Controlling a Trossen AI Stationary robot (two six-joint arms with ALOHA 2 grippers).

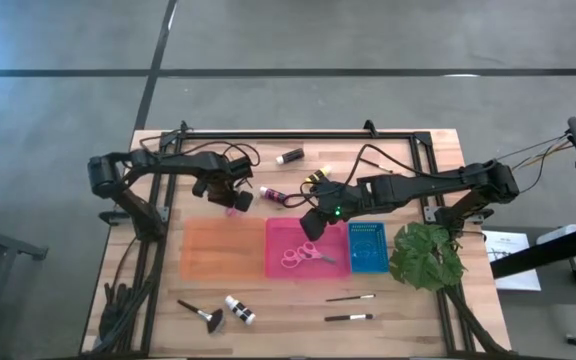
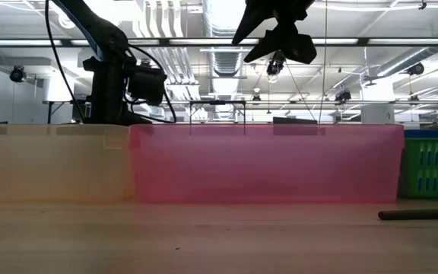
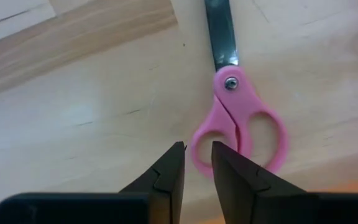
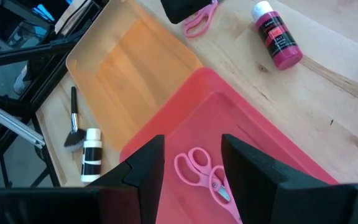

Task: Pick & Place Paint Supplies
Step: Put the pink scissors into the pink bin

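One pair of pink-handled scissors (image 3: 241, 124) lies flat on the wood just beyond the orange tray (image 1: 223, 250). My left gripper (image 3: 197, 158) points down over its handle, fingers a narrow gap apart, one finger loop showing in the gap. A second pair of scissors (image 1: 303, 255) lies in the pink tray (image 1: 278, 235). My right gripper (image 4: 191, 162) hangs open above that tray, holding nothing. A pink paint bottle (image 1: 271, 193) lies on the table between the two grippers. My left gripper stands with its fingertips (image 3: 169, 165) over the rim of one finger loop (image 3: 196, 149) of the scissors' handle, coming from above. Whether they touch the loop I cannot tell. The scissors lie flat on the table.
A black bottle (image 1: 290, 156) and a yellow bottle (image 1: 318, 177) lie toward the far edge. Near the front edge lie two thin brushes (image 1: 351, 297), a broad brush (image 1: 201, 314) and a white bottle (image 1: 239, 309). At the right are a blue basket (image 1: 368, 247) and a green plant (image 1: 426, 255).
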